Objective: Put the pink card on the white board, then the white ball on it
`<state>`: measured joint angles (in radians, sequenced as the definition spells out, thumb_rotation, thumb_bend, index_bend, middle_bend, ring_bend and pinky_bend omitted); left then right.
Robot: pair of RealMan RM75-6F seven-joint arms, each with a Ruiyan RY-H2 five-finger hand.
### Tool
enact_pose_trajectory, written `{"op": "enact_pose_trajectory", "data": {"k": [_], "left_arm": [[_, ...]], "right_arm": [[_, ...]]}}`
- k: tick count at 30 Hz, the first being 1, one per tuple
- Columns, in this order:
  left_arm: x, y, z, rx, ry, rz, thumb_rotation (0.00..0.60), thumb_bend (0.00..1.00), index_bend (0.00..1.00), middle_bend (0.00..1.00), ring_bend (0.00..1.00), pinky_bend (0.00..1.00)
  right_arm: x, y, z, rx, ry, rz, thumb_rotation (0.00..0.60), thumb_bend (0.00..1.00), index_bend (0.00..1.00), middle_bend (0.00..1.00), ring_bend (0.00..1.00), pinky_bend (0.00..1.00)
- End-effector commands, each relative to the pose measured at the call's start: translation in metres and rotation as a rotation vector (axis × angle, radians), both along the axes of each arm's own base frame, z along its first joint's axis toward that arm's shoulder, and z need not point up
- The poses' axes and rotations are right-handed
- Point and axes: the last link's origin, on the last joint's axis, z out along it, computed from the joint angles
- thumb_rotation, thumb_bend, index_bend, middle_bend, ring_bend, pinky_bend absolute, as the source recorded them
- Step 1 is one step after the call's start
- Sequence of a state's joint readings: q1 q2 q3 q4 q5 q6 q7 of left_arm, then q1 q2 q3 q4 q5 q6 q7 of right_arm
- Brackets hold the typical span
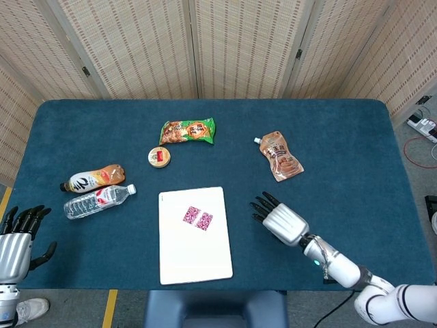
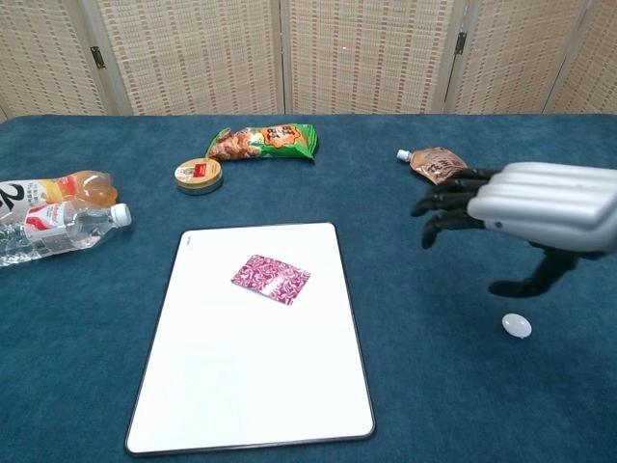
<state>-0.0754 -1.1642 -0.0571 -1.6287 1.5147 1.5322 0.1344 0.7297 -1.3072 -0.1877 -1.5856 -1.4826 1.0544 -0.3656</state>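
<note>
So the pink card (image 2: 271,279) is lying flat on the white board (image 2: 241,386), in the board's upper half, a bit toward the far end from the robot. It's a small rectangle with a busy pink and white pattern, and its long axis runs roughly crosswise to the board's long side, skewed a little so one corner dips toward the robot. The board itself is a tall rectangle with its long side running away from the robot.

The white ball (image 2: 517,326) sits on the cloth well to the right of the board, near the table's front edge. From the chest view it looks more like a small flattish white blob, hard to tell the shape for sure.

The right hand (image 2: 525,207) hangs above the cloth to the right of the board, fingers spread and stretched forward, thumb hanging down near the ball but not touching it, holding nothing. The left hand (image 1: 17,236) is way off past the board's left, over the table's corner, fingers apart and empty too.

Everything sits on a dark teal cloth-covered table (image 1: 341,137). Beyond the board's far edge there's a green snack bag (image 1: 187,131) and a small round tin (image 1: 158,156); two bottles (image 1: 95,189) lie on their sides left of the board, and a brown spout pouch (image 1: 280,156) lies off to its far right. Woven folding screens (image 1: 218,41) close off the back.
</note>
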Motion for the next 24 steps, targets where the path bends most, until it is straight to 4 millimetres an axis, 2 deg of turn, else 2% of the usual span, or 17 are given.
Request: {"op": "enact_pose_trajectory", "data": {"k": [1,5,10,24], "left_arm": [[0.001,0.000,0.000,0.000,0.000,-0.005,0.600,0.36,0.20,0.18,0.18,0.00],[0.003,0.000,0.000,-0.003,0.001,-0.010,0.600,0.36,0.20,0.18,0.18,0.00],[0.003,-0.003,0.001,0.003,0.001,-0.008,0.600,0.36,0.20,0.18,0.18,0.00],[0.001,-0.006,0.003,0.007,0.000,0.000,0.600,0.36,0.20,0.18,0.18,0.00]], "right_arm": [[-0.025,0.012,0.003,0.003,0.020,-0.027,0.600,0.33,0.25,0.13,0.01,0.00],[-0.045,0.019,-0.003,0.019,0.030,-0.065,0.600,0.33,0.26,0.13,0.02,0.00],[-0.058,0.021,-0.010,0.026,0.023,-0.088,0.600,0.33,0.27,0.14,0.02,0.00],[-0.065,0.015,-0.021,0.037,0.020,-0.089,0.600,0.33,0.32,0.16,0.03,0.00]]}}
